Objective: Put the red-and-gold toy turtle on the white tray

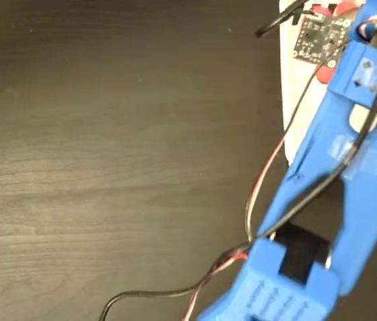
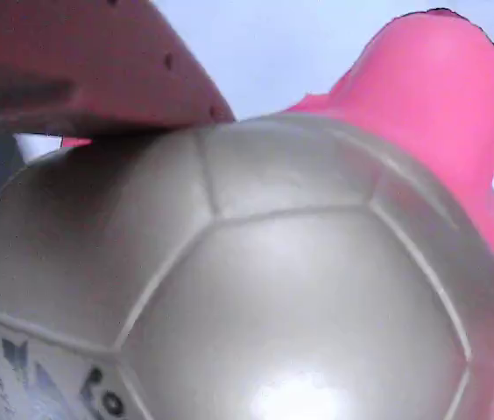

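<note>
A dark wood-grain counter (image 1: 108, 147) fills most of the fixed view, its grain running left to right in lighter brown streaks, with a soft glare along the upper part. Its surface is bare across the left and middle. Nothing else that stands apart from the task shows in either view.

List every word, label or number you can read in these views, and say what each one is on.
Nothing can be read in full.
Turtle's shell: a dark printed logo at its lower left edge, cut off by the frame and blurred; only some letters are readable, such as "MAR".
Circuit board at the arm's tip in the fixed view: white markings, too small to read.
</note>
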